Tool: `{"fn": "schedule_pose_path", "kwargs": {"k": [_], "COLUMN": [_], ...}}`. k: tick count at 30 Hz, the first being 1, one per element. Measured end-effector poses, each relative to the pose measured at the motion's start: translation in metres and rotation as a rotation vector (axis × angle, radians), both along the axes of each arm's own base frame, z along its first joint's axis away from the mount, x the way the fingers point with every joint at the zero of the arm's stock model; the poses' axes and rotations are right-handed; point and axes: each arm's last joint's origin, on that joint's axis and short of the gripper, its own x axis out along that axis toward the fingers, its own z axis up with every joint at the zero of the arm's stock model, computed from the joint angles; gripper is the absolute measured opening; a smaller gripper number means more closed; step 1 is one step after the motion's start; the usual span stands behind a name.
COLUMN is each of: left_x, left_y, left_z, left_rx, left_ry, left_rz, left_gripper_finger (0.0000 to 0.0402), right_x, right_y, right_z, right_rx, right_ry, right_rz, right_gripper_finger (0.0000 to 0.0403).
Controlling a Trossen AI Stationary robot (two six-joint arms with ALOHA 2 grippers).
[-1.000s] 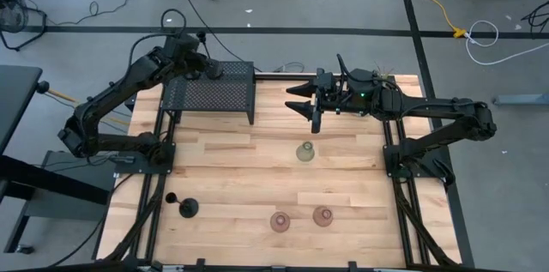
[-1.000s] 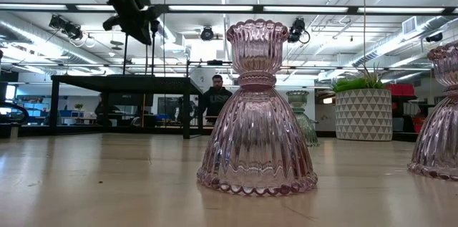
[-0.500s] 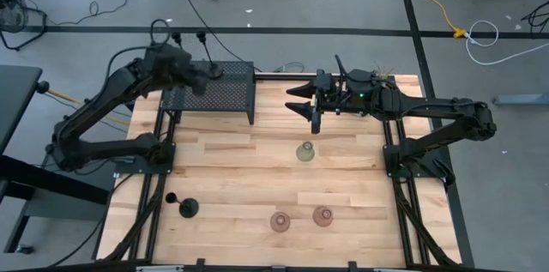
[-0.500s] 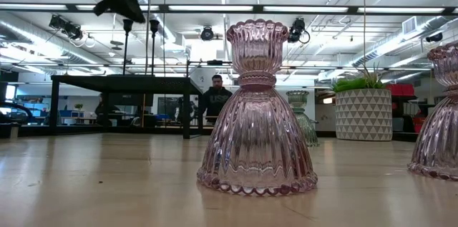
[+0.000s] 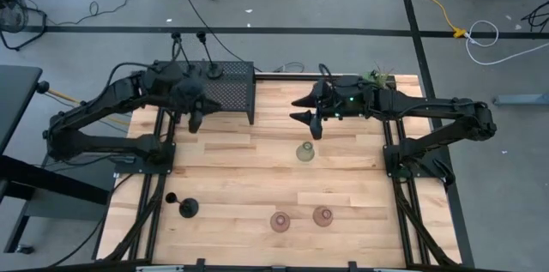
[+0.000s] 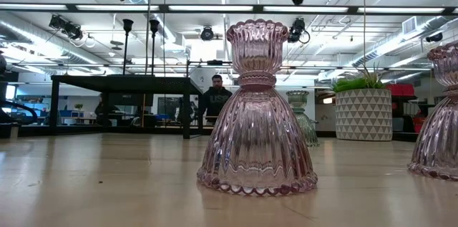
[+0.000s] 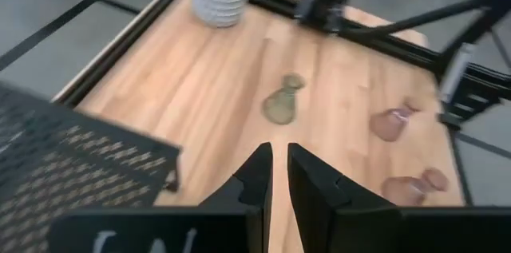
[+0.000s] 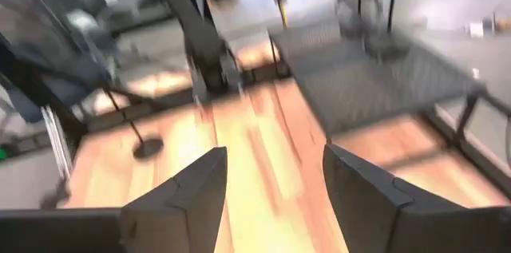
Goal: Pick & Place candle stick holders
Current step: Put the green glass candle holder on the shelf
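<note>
1. The left tool (image 5: pixel 196 123) has swung off the black mesh box (image 5: pixel 225 90) and now hangs over its front edge at about ten o'clock on the counter (image 5: pixel 232 169). Its fingers are pinched together and carry nothing.
2. Two black holders (image 5: pixel 206 64) stand on the mesh box top, so a placement there looks finished.
3. The right tool (image 5: pixel 310 111) has tipped slightly downward at about one o'clock. Its fingers are spread and empty, just beyond the pale green glass holder (image 5: pixel 304 151).
4. Still on the counter: the green holder at centre, two pinkish glass holders (image 5: pixel 280 220) at six o'clock, and one black holder (image 5: pixel 188 208) at seven o'clock.
5. I'd guess four remain to move.
</note>
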Motion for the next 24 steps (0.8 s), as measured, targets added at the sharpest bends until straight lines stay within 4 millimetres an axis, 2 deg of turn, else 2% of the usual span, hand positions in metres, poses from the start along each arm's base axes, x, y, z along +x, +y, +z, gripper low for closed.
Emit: {"fn": "schedule_pose_path", "kwargs": {"k": [8, 12, 24], "left_x": [0.010, 0.012, 0.013], "left_y": [-0.017, -0.021, -0.022], "left_z": [0.010, 0.012, 0.013], "left_rx": [0.030, 0.037, 0.051], "left_ry": [-0.112, -0.137, -0.136], "left_rz": [-0.109, -0.125, -0.103], "left_gripper_finger": [0.0046, 0.0046, 0.0046], "right_x": [-0.014, -0.022, -0.034], "right_y": [0.002, 0.005, 0.020], "right_z": [-0.027, -0.049, -0.112], "right_rx": [0.088, 0.136, 0.207], "right_ry": [0.290, 0.442, 0.594], "right_rz": [-0.027, -0.045, -0.057], "right_gripper_finger": [0.0207, 0.0207, 0.0210]}}
